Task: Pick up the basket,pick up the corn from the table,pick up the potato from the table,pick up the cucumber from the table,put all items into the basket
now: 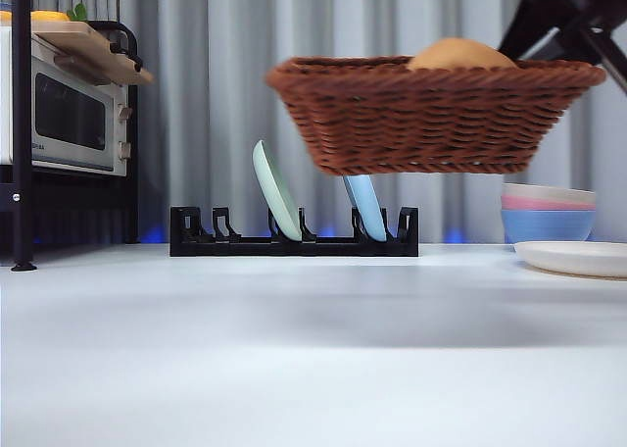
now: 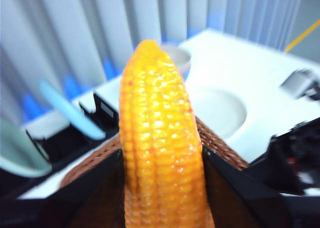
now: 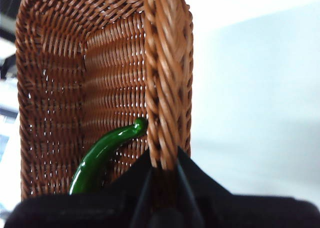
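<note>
The brown wicker basket (image 1: pixel 431 114) hangs in the air above the white table (image 1: pixel 294 359), tilted a little. My right gripper (image 3: pixel 162 163) is shut on its braided rim (image 3: pixel 162 78); the arm shows black at the top right of the front view (image 1: pixel 573 16). Inside the basket lies the dark green cucumber (image 3: pixel 102 155). A smooth tan round top, the potato (image 1: pixel 460 53), peeks over the rim. My left gripper (image 2: pixel 162 188) is shut on the orange-yellow corn (image 2: pixel 160 138), held upright over the basket's edge (image 2: pixel 220 143). It does not show in the front view.
A black dish rack (image 1: pixel 294 241) at the back holds a pale green plate (image 1: pixel 276 190) and a blue plate (image 1: pixel 364 207). Stacked pastel bowls (image 1: pixel 549 212) and a white plate (image 1: pixel 578 258) sit at the right. A microwave (image 1: pixel 69 119) on a black shelf stands at the left.
</note>
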Motion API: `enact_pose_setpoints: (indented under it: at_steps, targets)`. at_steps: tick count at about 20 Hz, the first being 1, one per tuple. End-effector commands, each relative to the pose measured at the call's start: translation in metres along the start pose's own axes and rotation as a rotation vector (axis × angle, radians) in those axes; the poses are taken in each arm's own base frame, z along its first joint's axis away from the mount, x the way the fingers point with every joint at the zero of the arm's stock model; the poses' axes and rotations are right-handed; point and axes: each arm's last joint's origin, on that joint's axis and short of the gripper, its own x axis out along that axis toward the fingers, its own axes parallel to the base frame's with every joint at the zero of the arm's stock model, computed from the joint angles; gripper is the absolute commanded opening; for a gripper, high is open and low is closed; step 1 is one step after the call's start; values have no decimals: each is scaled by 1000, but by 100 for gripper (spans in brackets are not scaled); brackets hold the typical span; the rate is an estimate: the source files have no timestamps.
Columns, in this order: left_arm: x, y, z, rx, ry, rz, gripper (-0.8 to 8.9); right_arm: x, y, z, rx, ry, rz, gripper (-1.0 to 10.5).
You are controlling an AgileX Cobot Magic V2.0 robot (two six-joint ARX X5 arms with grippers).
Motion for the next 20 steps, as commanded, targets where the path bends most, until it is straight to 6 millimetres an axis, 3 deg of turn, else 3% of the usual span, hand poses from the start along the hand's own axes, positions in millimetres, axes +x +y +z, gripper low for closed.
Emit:
enact_pose_setpoints:
  at_steps: [1,7,14,15,18,20]
  targets:
    - [27,4,-16,-6,102,25,-9,3,13,0,-40,3,48,-16]
    - [74,3,-54,14,325,35,-9,9,24,-6,-66,34,81,-16]
    - [90,3,-71,22,416,41,26,9,25,-7,-67,35,82,-16]
    - [90,3,-71,22,418,40,94,9,25,-7,-67,35,82,-16]
    - [90,3,-71,16,420,42,525,9,25,-7,-67,35,82,-16]
    - [89,4,-71,16,422,66,536,9,25,-6,-67,34,81,-16]
